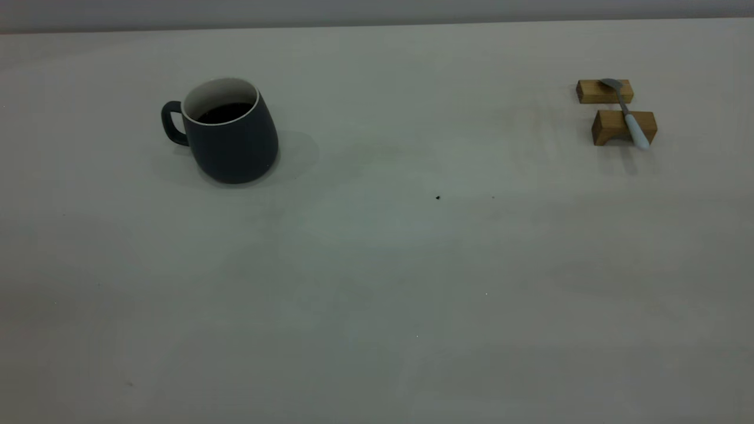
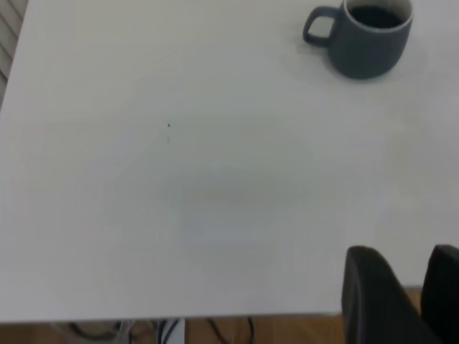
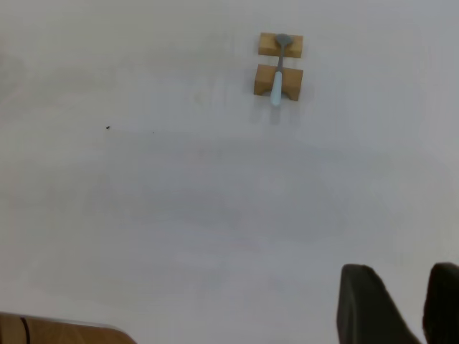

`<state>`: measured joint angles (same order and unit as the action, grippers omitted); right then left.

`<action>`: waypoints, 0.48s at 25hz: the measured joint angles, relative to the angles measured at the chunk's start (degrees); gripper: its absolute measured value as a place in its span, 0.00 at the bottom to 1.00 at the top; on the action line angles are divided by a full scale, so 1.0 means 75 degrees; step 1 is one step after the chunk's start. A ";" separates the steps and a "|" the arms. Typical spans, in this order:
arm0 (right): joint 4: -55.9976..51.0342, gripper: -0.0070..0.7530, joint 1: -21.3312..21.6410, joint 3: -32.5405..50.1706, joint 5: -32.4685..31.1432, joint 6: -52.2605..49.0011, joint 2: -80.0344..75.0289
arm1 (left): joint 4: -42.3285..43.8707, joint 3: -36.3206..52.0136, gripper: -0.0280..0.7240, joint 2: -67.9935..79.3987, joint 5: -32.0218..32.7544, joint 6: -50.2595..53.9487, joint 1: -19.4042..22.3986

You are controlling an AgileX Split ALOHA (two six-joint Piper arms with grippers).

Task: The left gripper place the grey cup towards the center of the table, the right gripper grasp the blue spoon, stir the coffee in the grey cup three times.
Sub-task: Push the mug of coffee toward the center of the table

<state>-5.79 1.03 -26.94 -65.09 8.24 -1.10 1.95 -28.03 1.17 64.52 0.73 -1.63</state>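
From the outside camera, I see the table (image 1: 377,265) with only a few things on it. The mug (image 1: 228,131) stands upright on the left part, its handle pointing to the left edge of this view. Inside it there is dark coffee (image 1: 224,112), below the white rim. Far on the right side, well apart from the mug, the spoon (image 1: 627,113) lies across two small wooden blocks (image 1: 612,109). Its metal bowl rests on the farther block and its pale blue handle sticks out over the nearer one. No arm appears in this view.

In the left wrist camera, the left claw (image 2: 403,287) shows as two black fingers (image 2: 373,294) with a gap between them, so it is open and holds nothing. It hangs above the table near the edge, well apart from the mug (image 2: 362,39), which stands far off with the coffee (image 2: 376,16) visible in it.

In the right wrist camera, the right claw (image 3: 401,304) is also parted and empty, its two dark fingers (image 3: 369,304) over bare table. The spoon (image 3: 278,70) is well apart from it, lying on the two blocks (image 3: 280,64).
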 joint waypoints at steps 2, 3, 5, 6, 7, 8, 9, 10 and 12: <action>0.0000 0.32 0.0000 0.0000 0.0000 0.0000 0.0000 | 0.0000 -0.0067 0.36 0.0534 -0.0235 0.0000 0.0000; 0.0000 0.32 0.0000 0.0000 0.0000 0.0000 0.0000 | 0.0007 -0.0114 0.36 0.0918 -0.0417 0.0000 0.0000; 0.0000 0.32 0.0000 0.0000 0.0000 0.0000 0.0000 | 0.0037 -0.0262 0.36 0.1870 -0.0940 -0.0003 0.0000; 0.0000 0.32 0.0000 0.0000 0.0000 0.0000 0.0000 | 0.0103 -0.0356 0.36 0.2319 -0.1175 -0.0009 0.0000; 0.0000 0.32 0.0000 0.0000 0.0000 0.0000 0.0000 | 0.0186 -0.0483 0.36 0.2885 -0.1448 -0.0042 0.0000; 0.0000 0.32 0.0000 0.0000 0.0000 0.0000 0.0000 | 0.0246 -0.0627 0.36 0.3480 -0.1721 -0.0098 0.0000; 0.0000 0.32 0.0000 0.0000 0.0000 0.0000 0.0000 | 0.0297 -0.0766 0.36 0.4084 -0.1985 -0.0166 0.0000; 0.0000 0.32 0.0000 0.0000 0.0000 0.0000 0.0000 | 0.0338 -0.0960 0.36 0.4596 -0.2197 -0.0302 0.0000; 0.0000 0.32 0.0000 0.0000 0.0000 0.0000 0.0000 | 0.0354 -0.1443 0.38 0.5821 -0.2652 -0.0650 0.0000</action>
<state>-5.79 1.03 -26.94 -65.09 8.24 -1.10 4.60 -38.85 44.82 44.63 -4.14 -1.63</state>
